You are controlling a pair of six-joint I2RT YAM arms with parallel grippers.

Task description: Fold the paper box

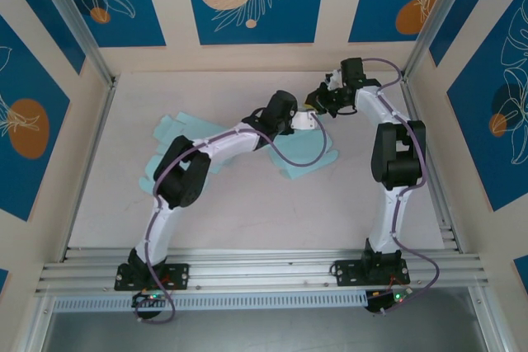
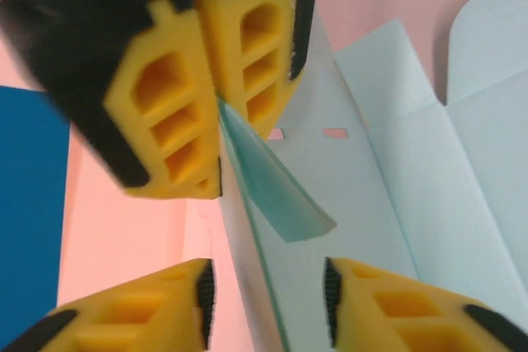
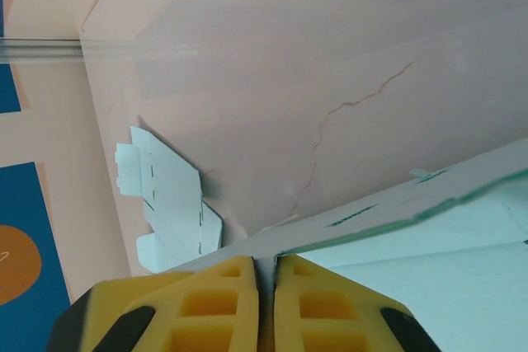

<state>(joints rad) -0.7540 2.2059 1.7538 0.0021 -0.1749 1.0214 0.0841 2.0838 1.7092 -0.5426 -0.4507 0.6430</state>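
Yellow fingers of the right gripper (image 3: 266,298) are pressed together on a thin edge of the paper box (image 3: 429,274), a pale blue-green sheet. From the left wrist, that gripper shows from the front, pinching an upturned flap (image 2: 280,199) that curls away from the panel. The left gripper (image 2: 266,293) sits just beside it with its fingers apart, the sheet's panel visible in the gap; whether they touch it cannot be told. From above, the box lies partly unfolded at the centre of the table (image 1: 247,220), under both wrists. A second flat sheet (image 1: 167,133) lies on the left, well apart from the grippers.
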